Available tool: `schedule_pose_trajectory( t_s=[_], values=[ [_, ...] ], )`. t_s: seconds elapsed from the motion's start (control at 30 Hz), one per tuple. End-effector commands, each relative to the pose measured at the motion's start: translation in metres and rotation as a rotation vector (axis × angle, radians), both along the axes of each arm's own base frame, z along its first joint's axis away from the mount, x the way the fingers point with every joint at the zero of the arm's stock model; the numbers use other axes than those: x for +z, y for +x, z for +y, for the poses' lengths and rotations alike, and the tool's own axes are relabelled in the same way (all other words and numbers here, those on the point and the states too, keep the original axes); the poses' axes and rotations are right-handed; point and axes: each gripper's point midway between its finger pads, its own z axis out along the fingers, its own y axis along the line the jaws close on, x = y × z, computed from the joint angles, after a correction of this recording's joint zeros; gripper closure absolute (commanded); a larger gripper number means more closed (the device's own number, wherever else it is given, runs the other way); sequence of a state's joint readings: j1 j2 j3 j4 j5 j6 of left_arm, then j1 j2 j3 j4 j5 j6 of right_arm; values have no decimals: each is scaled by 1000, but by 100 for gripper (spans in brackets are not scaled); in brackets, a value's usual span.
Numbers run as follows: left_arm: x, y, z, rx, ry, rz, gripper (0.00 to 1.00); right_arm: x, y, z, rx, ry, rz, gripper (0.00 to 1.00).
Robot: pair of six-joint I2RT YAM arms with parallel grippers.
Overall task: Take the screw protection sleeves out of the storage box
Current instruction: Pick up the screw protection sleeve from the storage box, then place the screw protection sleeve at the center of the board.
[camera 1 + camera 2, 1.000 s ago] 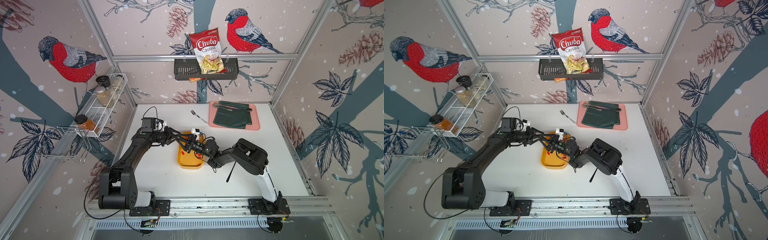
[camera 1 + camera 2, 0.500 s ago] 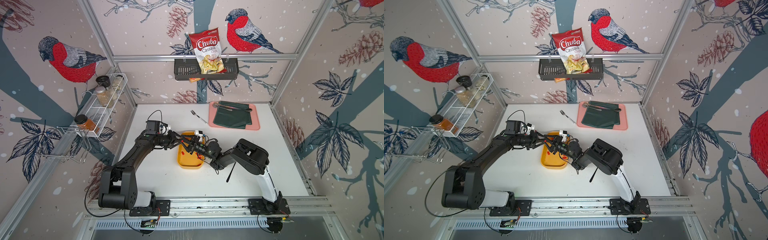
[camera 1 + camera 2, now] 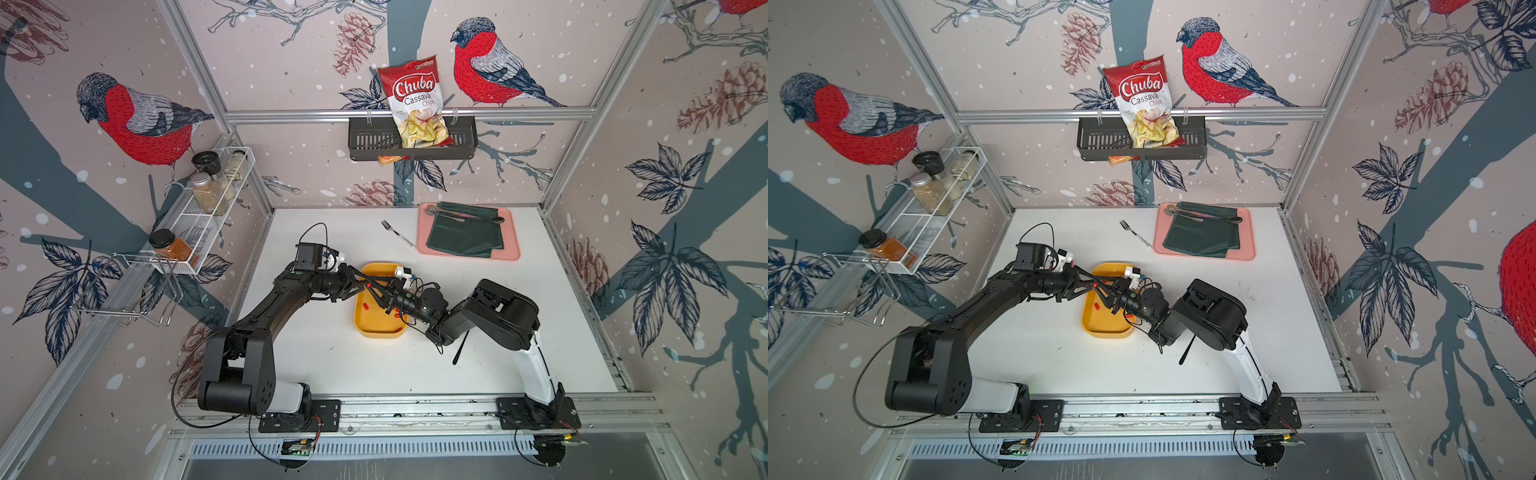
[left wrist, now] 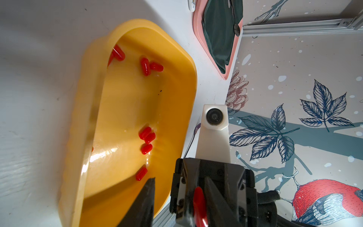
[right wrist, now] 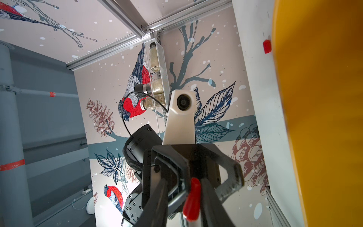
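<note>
– Top views both place the pink tray (image 3: 512,239) upper right of centre, with a folded green cloth (image 3: 465,239) and some cutlery (image 3: 457,216) lying on it. What about the yellow one?

– That storage box (image 3: 376,326) sits mid-frame on the white table (image 3: 332,365). Left wrist view shows at least eight screw protection sleeves (image 4: 145,132) on its floor, four in one loose group and four in another.

– Who is holding what?

– The left gripper (image 4: 179,178) has its fingers partly apart, and the right gripper (image 5: 184,179) stands narrower. One red sleeve (image 5: 192,198) hangs over the box where the two meet, lying along a finger of each. Which of them bears it, I cannot tell.

– How will those caps handle?

– Featherlight, I judge, and smooth and round, so apt to roll or squirt out of a pinch. They are best taken across the barrel at mid-length, with the fingertips only and a gentle squeeze.
</note>
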State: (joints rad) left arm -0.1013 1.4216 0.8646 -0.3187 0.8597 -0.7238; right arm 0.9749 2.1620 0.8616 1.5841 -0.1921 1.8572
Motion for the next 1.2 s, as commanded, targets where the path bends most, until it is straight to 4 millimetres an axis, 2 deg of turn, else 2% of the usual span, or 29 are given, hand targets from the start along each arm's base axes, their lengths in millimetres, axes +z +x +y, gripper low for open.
schedule_pose_trajectory(
  t_s=[0.0, 0.33, 0.5, 0.67, 0.73, 0.8, 0.87, 0.9, 0.97, 1.03, 1.17],
  values=[
    [-2, 5, 2, -3, 23, -30, 58, 30, -2, -10, -22, 102, -56, 75],
    [-4, 8, 2, -4, 28, -25, 58, 29, -5, -9, -5, 87, -74, 90],
    [-6, 14, 3, 1, 40, -25, 58, 30, -11, -11, 7, 71, -84, 90],
    [5, 39, 22, 56, 66, -46, 57, 27, -23, -15, 46, -29, -102, 90],
    [20, 53, 27, 65, 79, -82, 57, 20, -25, -22, 55, -103, -92, 92],
    [28, 60, 29, 59, 105, -107, 57, 5, -26, -35, 69, -253, -61, 93],
    [35, 62, 29, 53, 112, -126, 57, -17, -20, -57, 70, -560, -56, 92],
    [36, 61, 29, 49, 112, -131, 57, -29, -15, -75, 54, -754, -49, 92],
    [34, 57, 28, 42, 120, -132, 57, -39, -4, -126, 20, -1113, -30, 93],
    [30, 53, 26, 39, 126, -133, 57, -44, 4, -170, 3, -1262, 29, 93],
    [21, 47, 20, 7, 140, -122, 57, -38, 28, -216, -54, -1436, 18, 92]
  ],
)
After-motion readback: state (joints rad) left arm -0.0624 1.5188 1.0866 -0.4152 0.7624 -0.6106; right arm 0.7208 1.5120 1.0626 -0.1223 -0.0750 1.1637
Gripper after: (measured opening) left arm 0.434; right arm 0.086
